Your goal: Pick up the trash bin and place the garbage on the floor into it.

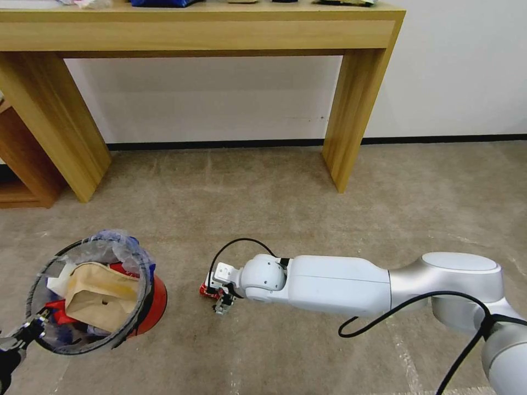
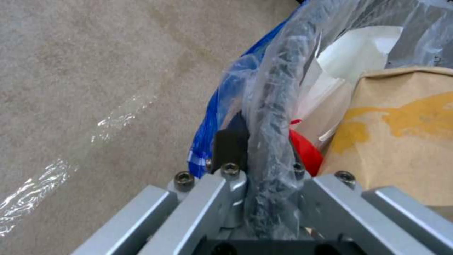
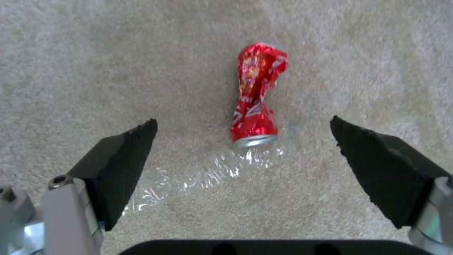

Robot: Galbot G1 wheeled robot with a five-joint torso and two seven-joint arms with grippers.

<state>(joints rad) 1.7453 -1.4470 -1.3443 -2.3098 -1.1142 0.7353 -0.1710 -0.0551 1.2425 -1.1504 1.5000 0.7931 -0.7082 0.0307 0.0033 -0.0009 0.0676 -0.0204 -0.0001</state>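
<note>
Fingers of the right gripper [image 3: 243,156] are spread wide above the crushed red can [image 3: 254,106] on the floor [image 3: 94,53]; they should be lowered either side of its thin middle, then squeezed; the trash bin [image 1: 90,296] is pinched at its rim by the left gripper [image 2: 264,177].

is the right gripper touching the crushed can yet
Apart: the right wrist view shows the right gripper open, bare carpet between each pad and the crushed can.
</note>
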